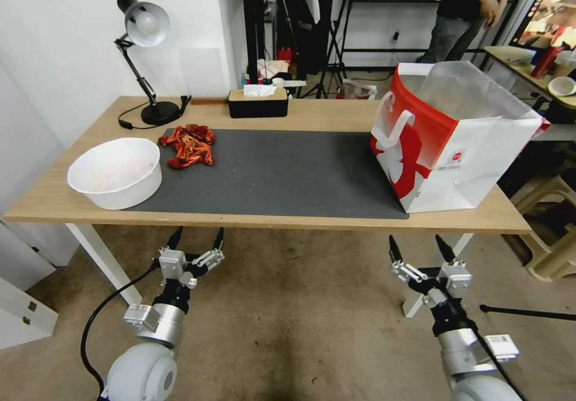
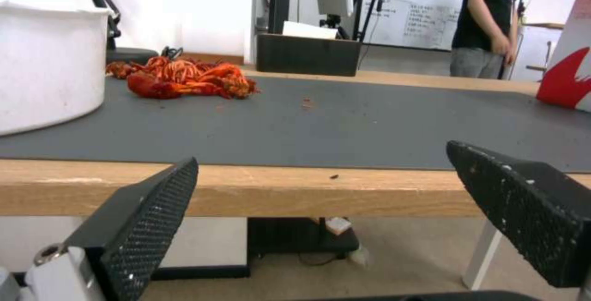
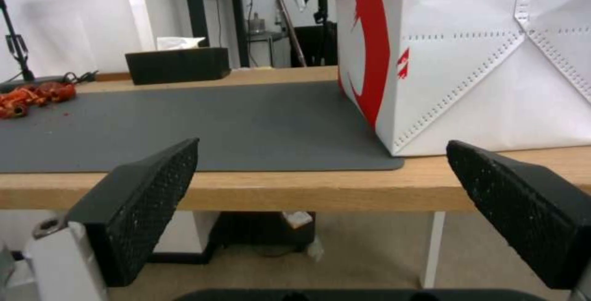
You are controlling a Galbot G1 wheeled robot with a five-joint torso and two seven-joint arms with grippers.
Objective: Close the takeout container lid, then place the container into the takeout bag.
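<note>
With both the left gripper (image 1: pixel 197 239) and right gripper (image 1: pixel 420 248) wide open, empty, in front of the table (image 1: pixel 312 218), a blind raise risks clipping the takeout bag (image 1: pixel 447 143).

The grey mat (image 1: pixel 276 173) lies bare between the crayfish pile (image 1: pixel 189 144) and the takeout bag (image 1: pixel 447 143).

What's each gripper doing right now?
Left gripper: open, empty, in front of the table edge.
Right gripper: open, empty, in front of the table edge.
</note>
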